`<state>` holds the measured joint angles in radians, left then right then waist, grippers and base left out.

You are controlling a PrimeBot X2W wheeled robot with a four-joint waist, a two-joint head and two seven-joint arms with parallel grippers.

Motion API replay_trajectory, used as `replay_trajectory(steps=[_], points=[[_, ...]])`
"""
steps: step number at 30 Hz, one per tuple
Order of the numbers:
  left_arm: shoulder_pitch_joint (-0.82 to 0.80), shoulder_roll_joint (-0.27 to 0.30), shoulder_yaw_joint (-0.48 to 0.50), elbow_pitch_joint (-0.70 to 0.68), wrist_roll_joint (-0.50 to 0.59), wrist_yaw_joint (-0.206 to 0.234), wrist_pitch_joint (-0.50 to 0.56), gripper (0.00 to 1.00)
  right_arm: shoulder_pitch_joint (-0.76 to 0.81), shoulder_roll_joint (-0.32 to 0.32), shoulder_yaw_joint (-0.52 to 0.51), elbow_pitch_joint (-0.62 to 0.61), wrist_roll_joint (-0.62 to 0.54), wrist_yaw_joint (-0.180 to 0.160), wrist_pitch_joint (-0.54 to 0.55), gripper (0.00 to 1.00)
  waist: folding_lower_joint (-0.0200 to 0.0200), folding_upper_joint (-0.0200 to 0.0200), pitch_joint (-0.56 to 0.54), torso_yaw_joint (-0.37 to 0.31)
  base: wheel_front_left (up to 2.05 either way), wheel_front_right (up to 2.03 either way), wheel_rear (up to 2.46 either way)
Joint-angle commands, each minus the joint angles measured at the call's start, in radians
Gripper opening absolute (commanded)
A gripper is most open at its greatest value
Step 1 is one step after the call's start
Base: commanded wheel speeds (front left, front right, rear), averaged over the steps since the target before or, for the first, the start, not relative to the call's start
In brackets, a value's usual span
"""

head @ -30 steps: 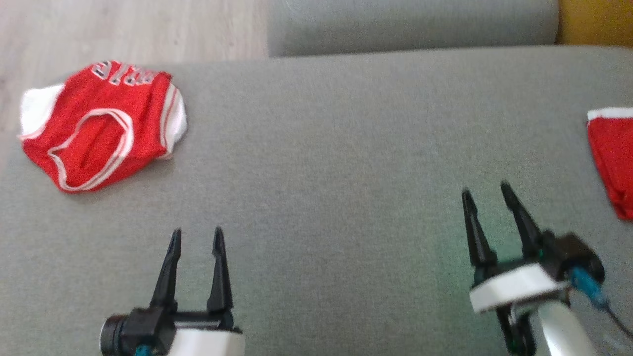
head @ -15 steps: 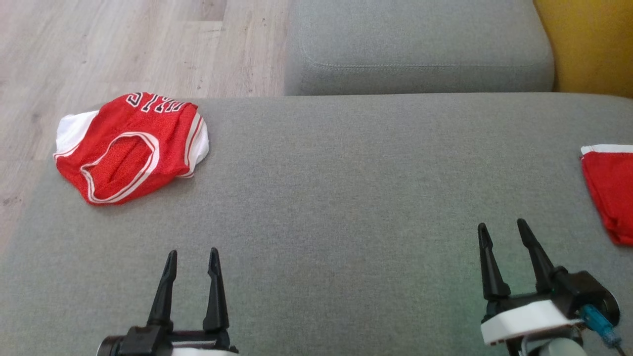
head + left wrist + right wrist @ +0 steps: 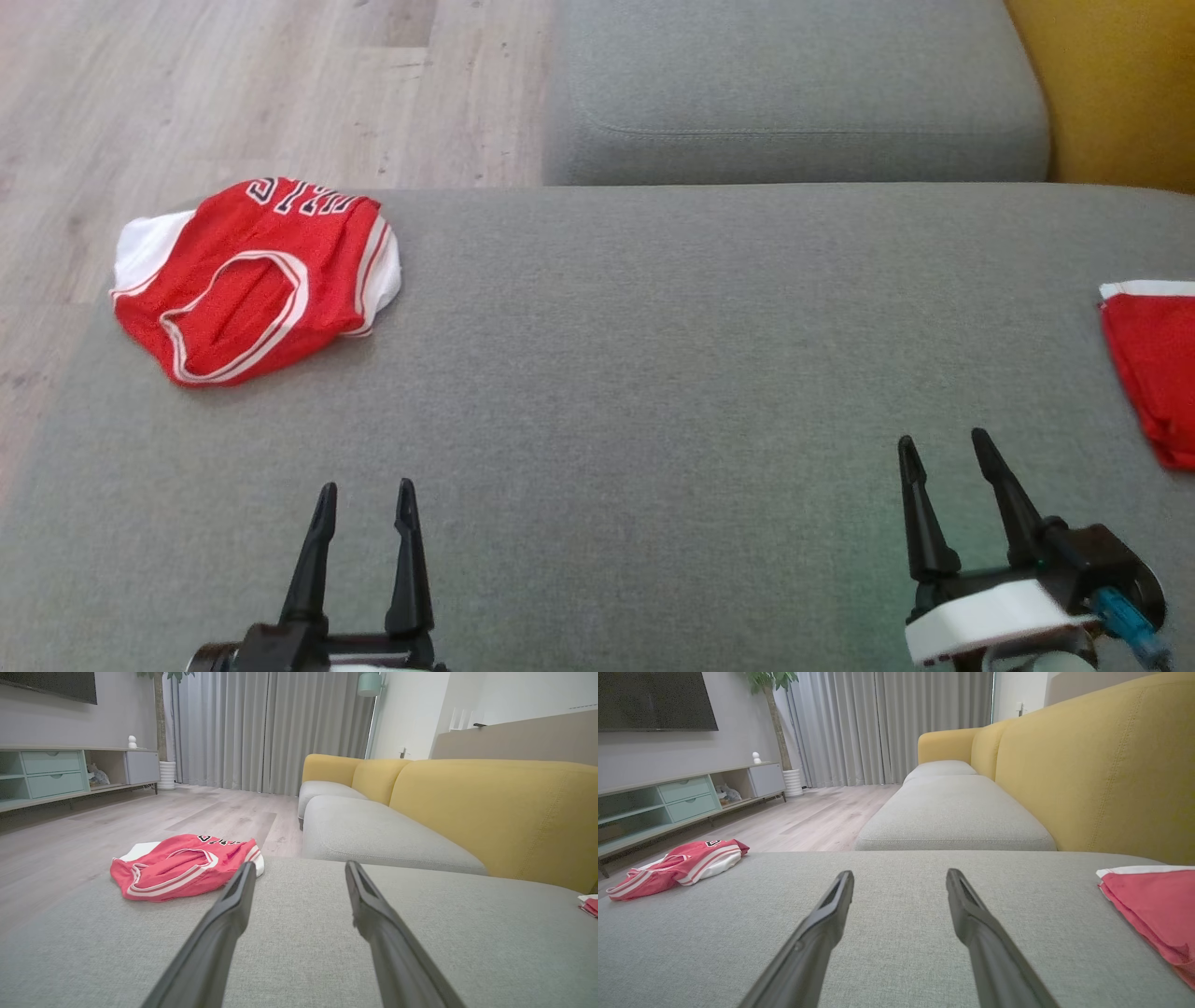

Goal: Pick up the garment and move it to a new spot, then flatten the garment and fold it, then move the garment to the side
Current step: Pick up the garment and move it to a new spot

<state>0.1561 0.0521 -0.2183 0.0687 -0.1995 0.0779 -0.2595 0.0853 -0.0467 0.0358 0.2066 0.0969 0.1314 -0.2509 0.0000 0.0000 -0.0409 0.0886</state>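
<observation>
Right tool (image 3: 900,873) spread, grey sofa (image 3: 738,933), red jersey (image 3: 677,867) at left

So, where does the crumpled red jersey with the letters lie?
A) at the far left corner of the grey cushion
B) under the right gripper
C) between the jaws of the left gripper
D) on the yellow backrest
A: the red jersey lies at the far left corner of the grey cushion, well ahead of the left gripper, whose jaws are open and empty.
</observation>
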Motion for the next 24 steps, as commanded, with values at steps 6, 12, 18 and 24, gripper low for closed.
replay_trajectory(steps=[6, 12, 18, 24], points=[[-0.036, -0.002, 0.024, -0.023, 0.021, -0.001, -0.002, 1.00, -0.007, -0.004, 0.011, -0.034, 0.005, -0.001, -0.011, 1.00, 0.0000, 0.0000, 0.003, 0.076, 0.00, 0.00, 0.00], [-0.037, -0.002, 0.023, -0.025, 0.022, 0.005, -0.002, 1.00, 0.000, -0.004, 0.014, -0.039, 0.007, -0.001, -0.011, 1.00, 0.0000, 0.0000, 0.009, 0.219, 0.00, 0.00, 0.00], [-0.037, -0.002, 0.032, -0.039, 0.022, 0.010, -0.002, 1.00, -0.010, -0.004, 0.010, -0.044, -0.002, -0.001, -0.011, 1.00, 0.0000, 0.0000, 0.038, 0.388, 0.00, 0.00, 0.00], [-0.039, -0.002, 0.060, -0.079, -0.009, 0.039, -0.002, 1.00, -0.048, -0.008, 0.033, -0.038, -0.040, -0.001, -0.011, 1.00, 0.0000, 0.0000, 0.108, 0.449, 0.00, 0.00, 0.00]])
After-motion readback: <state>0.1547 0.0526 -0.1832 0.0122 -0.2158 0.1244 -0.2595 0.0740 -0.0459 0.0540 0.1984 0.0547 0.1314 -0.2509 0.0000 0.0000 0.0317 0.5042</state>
